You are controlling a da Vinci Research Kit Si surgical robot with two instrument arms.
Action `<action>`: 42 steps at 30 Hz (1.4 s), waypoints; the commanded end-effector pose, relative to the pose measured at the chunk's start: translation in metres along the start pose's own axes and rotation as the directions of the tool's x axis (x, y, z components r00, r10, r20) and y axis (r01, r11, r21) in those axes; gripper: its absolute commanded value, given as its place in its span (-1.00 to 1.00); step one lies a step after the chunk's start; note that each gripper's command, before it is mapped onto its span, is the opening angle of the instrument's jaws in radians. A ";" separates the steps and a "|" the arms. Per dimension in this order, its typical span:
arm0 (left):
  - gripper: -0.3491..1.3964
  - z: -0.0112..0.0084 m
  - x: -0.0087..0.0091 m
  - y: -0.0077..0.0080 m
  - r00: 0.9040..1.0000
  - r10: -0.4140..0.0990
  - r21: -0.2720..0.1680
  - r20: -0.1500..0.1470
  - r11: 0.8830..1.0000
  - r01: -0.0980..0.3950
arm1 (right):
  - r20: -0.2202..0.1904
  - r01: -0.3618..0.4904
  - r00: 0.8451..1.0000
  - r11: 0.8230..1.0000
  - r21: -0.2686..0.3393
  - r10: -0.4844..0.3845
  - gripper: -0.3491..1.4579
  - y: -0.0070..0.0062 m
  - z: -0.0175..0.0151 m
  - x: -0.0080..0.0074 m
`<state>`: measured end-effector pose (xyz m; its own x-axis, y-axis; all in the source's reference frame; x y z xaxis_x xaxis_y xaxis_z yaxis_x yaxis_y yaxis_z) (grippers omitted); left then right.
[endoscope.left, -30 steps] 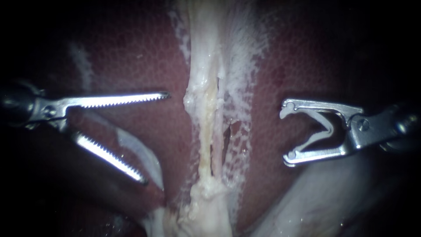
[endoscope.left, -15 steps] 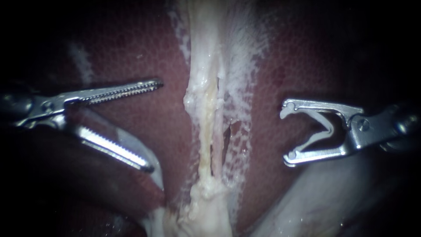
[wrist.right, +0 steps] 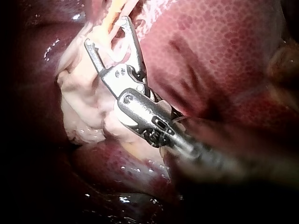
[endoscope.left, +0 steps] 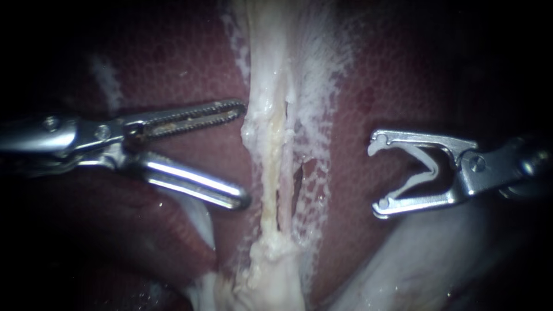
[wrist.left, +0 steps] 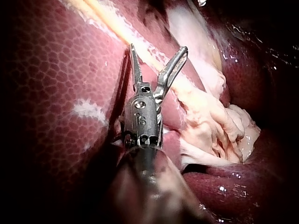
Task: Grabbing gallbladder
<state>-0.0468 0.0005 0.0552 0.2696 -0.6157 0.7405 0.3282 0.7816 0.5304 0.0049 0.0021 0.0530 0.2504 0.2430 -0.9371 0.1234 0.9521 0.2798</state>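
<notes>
While spread open on nothing, hovered with toothed jaws of the left instrument [endoscope.left: 243, 154] just beside the gallbladder [endoscope.left: 268, 144] strand on the liver [endoscope.left: 190, 72], with jaws of the right instrument [endoscope.left: 374, 175] also open, well apart beyond that strand; risked tearing thin tissue if closed too shallow.

Mottled dark-red liver [endoscope.left: 190, 75] lies either side of a pale fibrous strand [endoscope.left: 271, 144] edged with white film [endoscope.left: 317, 75].
</notes>
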 end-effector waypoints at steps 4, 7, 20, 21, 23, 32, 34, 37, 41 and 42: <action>0.19 0.0003 0.0002 0.0006 1.000 -0.025 -0.014 -0.007 1.000 0.025 | 0.000 0.000 1.000 1.000 0.000 0.000 0.05 0.0000 0.0000 0.0000; 0.10 0.0006 0.0004 0.0012 0.998 -0.056 -0.023 -0.016 0.998 0.056 | 0.000 0.000 1.000 1.000 0.000 0.000 0.05 0.0000 0.0001 0.0000; -1.00 0.0006 0.0011 0.0026 0.986 -0.156 -0.087 -0.066 0.985 0.150 | 0.000 0.001 1.000 1.000 0.000 -0.001 0.05 0.0000 0.0001 0.0000; -1.00 0.0005 0.0012 0.0027 0.985 -0.158 -0.092 -0.068 0.984 0.151 | 0.000 0.001 1.000 1.000 0.000 -0.001 0.05 0.0000 0.0001 0.0000; -1.00 0.0004 0.0012 0.0028 0.983 -0.172 -0.100 -0.071 0.981 0.165 | 0.000 0.000 1.000 1.000 0.000 0.000 0.05 0.0000 0.0001 0.0000; -1.00 0.0003 0.0013 0.0028 0.981 -0.180 -0.118 -0.070 0.978 0.171 | 0.000 0.000 1.000 1.000 0.000 0.000 0.05 -0.0001 0.0001 0.0000; -1.00 0.0002 0.0013 0.0028 0.981 -0.181 -0.119 -0.070 0.978 0.172 | 0.000 0.000 1.000 1.000 0.000 0.000 0.05 -0.0001 0.0001 0.0000; -1.00 0.0002 0.0013 0.0028 0.981 -0.181 -0.120 -0.069 0.978 0.172 | 0.000 0.000 1.000 1.000 0.000 0.000 0.05 0.0000 0.0001 0.0000; -1.00 0.0001 0.0013 0.0028 0.981 -0.181 -0.117 -0.070 0.978 0.172 | 0.000 0.000 1.000 1.000 -0.001 0.000 0.05 0.0000 0.0001 -0.0001; -1.00 0.0001 0.0013 0.0028 0.981 -0.181 -0.117 -0.070 0.978 0.172 | 0.000 0.000 1.000 1.000 -0.001 0.000 0.05 0.0000 0.0001 -0.0001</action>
<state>-0.0456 0.0019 0.0578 0.2681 -0.7529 0.6011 0.4742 0.6463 0.5979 0.0050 0.0020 0.0531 0.2508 0.2424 -0.9372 0.1229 0.9523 0.2792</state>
